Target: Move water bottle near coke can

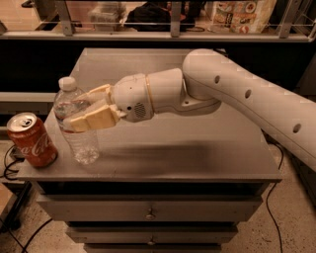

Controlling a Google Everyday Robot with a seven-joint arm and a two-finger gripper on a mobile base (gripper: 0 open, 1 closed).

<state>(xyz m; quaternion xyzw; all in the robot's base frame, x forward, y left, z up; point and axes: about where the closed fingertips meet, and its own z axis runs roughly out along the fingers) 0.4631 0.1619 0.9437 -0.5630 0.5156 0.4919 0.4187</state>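
The water bottle [79,133] is clear ribbed plastic with a white cap and stands tilted near the cabinet top's front left. My gripper [81,109] is shut on the bottle's upper body, its cream fingers [91,120] on either side. The coke can [32,140], red with a silver top, stands at the front left corner, just left of the bottle with a small gap between them.
The grey cabinet top [197,148] has drawers below. My white arm [237,94] reaches in from the right. A dark counter with a railing and packaged goods [242,15] runs behind. Cables [10,163] hang at the left.
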